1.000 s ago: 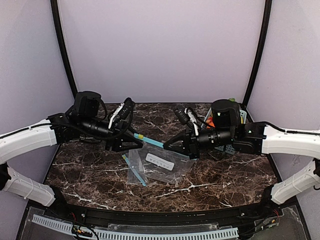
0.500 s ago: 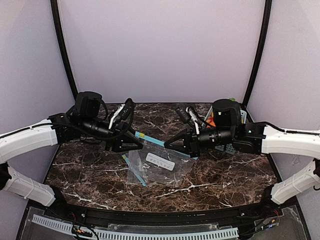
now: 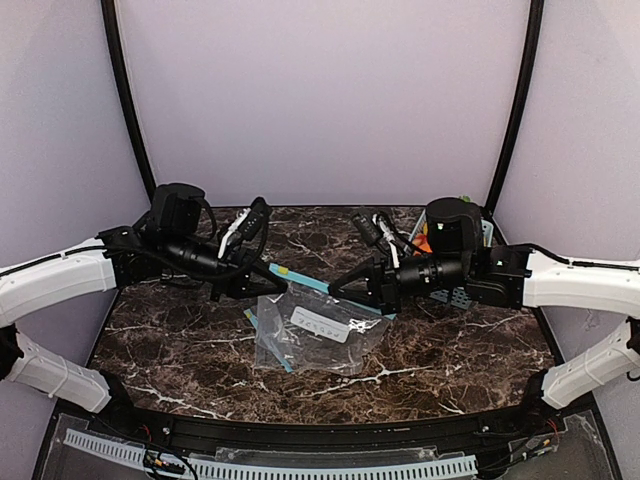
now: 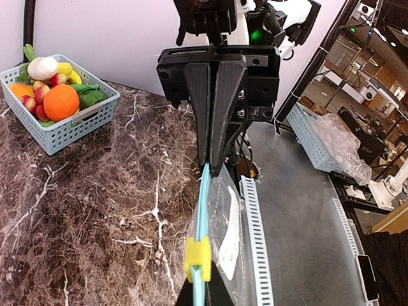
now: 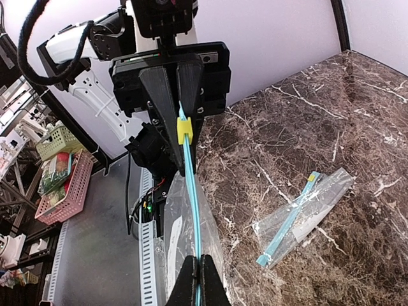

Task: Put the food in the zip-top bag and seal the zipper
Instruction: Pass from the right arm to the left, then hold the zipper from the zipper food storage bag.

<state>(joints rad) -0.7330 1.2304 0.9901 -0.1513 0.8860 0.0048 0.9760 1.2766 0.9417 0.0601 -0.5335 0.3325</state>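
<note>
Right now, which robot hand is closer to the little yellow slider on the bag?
Left. The left gripper pinches the blue zipper strip right next to the yellow slider; the right gripper pinches the same strip farther along.

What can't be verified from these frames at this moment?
1. Top view: basket and its food, mostly hidden behind the right arm.
2. Wrist views: held bag seen edge-on, its lower part cut off at the bottom edge; mouth open or sealed cannot be told.
3. Top view: second bag, partly covered by the held bag.
</note>
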